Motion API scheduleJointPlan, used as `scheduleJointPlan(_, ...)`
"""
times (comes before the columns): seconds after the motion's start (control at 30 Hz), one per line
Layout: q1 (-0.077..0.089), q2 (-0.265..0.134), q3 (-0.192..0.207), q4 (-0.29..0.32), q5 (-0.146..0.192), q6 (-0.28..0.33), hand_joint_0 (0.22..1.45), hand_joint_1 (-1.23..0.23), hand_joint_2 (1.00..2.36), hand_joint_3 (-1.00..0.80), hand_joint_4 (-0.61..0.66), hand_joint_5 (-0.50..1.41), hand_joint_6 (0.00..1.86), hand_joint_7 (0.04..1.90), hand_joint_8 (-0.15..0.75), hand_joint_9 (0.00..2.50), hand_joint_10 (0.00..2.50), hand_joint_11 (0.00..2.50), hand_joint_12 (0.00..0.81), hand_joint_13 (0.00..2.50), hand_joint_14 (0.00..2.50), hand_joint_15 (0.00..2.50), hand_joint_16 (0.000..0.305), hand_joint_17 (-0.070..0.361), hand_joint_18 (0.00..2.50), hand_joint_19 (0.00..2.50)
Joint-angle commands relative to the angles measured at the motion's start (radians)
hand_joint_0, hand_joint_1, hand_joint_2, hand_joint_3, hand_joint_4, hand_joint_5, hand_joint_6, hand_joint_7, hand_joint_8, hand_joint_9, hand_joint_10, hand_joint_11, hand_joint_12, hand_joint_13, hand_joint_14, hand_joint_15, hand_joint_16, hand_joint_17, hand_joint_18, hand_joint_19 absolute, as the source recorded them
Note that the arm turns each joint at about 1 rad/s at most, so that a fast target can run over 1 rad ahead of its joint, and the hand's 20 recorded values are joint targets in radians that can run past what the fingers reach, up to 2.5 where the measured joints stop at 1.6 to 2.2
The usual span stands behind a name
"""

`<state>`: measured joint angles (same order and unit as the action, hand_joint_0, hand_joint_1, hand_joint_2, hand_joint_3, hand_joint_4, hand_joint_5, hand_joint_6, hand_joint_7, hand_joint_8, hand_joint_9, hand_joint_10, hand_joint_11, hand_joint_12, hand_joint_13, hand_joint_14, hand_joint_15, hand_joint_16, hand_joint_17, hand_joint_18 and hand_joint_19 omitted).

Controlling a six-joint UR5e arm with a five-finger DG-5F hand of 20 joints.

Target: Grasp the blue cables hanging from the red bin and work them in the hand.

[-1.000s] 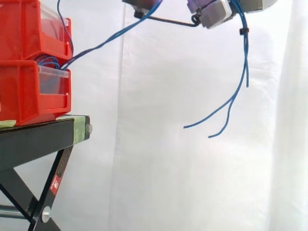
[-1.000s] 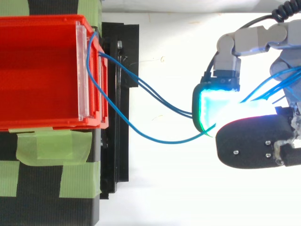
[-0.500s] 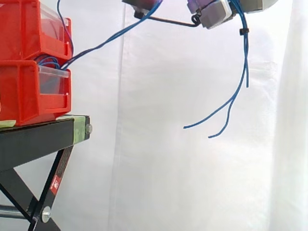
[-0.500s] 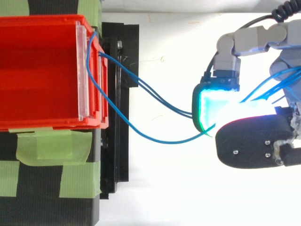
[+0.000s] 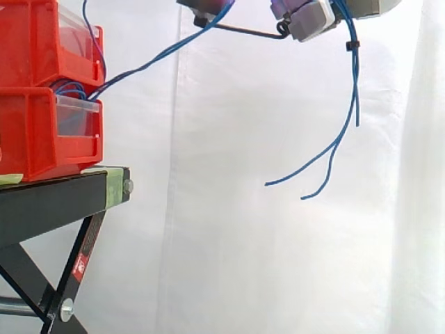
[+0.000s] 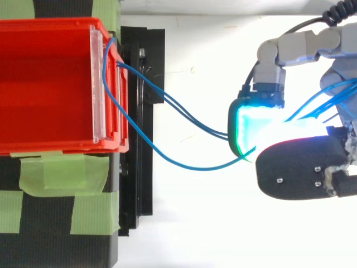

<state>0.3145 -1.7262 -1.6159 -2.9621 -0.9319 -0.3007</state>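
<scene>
Several blue cables (image 6: 184, 114) are clamped in the hand (image 6: 293, 170), pinched against a cyan-glowing pad (image 6: 248, 125) (fingers curled on them). The hand sits high and well apart from the red bin (image 6: 50, 84), so the strands span the gap with a shallow sag, probably leaving slack for working them. Loose ends (image 5: 332, 156) dangle below. Green tape (image 6: 53, 173) apparently anchors the bin to the black stand (image 5: 55, 202). A red label (image 5: 80, 265) on a stand leg is too small to read.

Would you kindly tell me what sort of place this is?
Probably a robotics lab test station: a white curtain as backdrop, red bins on a taped black stand, and a robot hand pinching blue cables.
</scene>
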Motion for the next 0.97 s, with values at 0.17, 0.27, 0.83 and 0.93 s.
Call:
scheduleJointPlan(0.17,0.000,-0.001,0.001,0.000,0.001,0.000,0.94,-0.65,1.35,0.28,0.29,0.48,0.24,1.33,0.430,1.60,2.50,2.50,0.727,1.91,2.50,1.98,0.224,0.168,2.20,0.72)
scheduleJointPlan(0.27,0.000,-0.001,0.001,0.000,-0.001,0.000,0.94,-0.65,1.34,0.29,0.29,0.48,0.24,1.33,0.430,1.60,2.50,2.50,0.727,1.91,2.50,1.98,0.224,0.168,2.20,0.72)
scheduleJointPlan(0.83,0.000,0.001,0.001,0.000,0.001,0.000,0.95,-0.65,1.34,0.28,0.29,0.48,0.24,1.33,0.430,1.60,2.50,2.50,0.727,1.91,2.50,1.98,0.224,0.168,2.20,0.72)
scheduleJointPlan(0.93,0.000,0.001,0.001,0.000,0.001,0.000,0.95,-0.66,1.34,0.28,0.29,0.48,0.24,1.33,0.430,1.60,2.50,2.50,0.727,1.91,2.50,1.98,0.224,0.168,2.20,0.72)
